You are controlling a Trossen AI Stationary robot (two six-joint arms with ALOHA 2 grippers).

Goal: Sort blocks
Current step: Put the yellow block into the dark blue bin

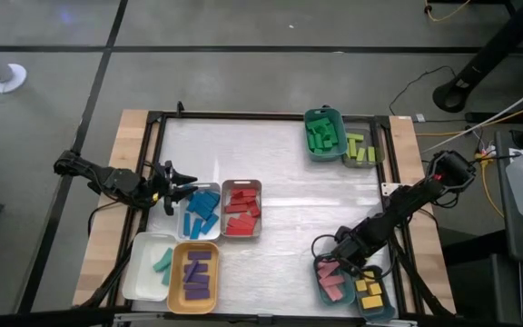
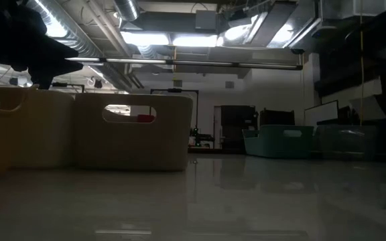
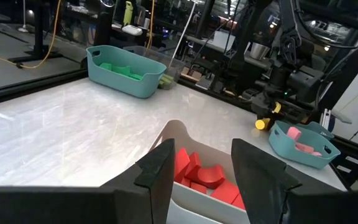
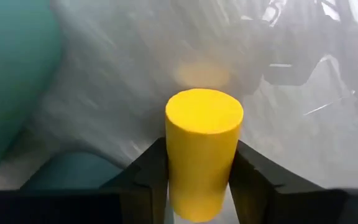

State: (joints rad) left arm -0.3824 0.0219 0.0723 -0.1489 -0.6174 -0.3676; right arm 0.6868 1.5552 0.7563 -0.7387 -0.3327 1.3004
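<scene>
— Pincers first: from above, where are yours?

— Over the table [image 1: 280, 163]. My right pincer [image 1: 320, 245] is low towards the right edge, just beside the pink tray [image 1: 332, 292] in that corner. My left pincer [image 1: 184, 188] hangs near the left edge, over the blue tray [image 1: 187, 218] and beside the red tray [image 1: 241, 184].

— And level with the table?

— Pale trays to one side; red blocks [image 2: 146, 118] show through one handle slot. I can make out only my left pincer there.

— Left wrist?

— My left fingers [image 3: 160, 171] stand apart, nothing between them, short of the red tray. Far across the table the yellow block [image 3: 263, 123] sits at the tip of my right arm, next to the pink tray. From here it is too small to tell its axis.

— Right wrist?

— The yellow block [image 4: 204, 143] is a short cylinder, right between my right fingers [image 4: 151, 171], and both press its curved sides: clenched on it. Its round end face turns up towards the camera, and its long axis runs from that face down between the fingers. Whether it touches the table I cannot tell.
</scene>
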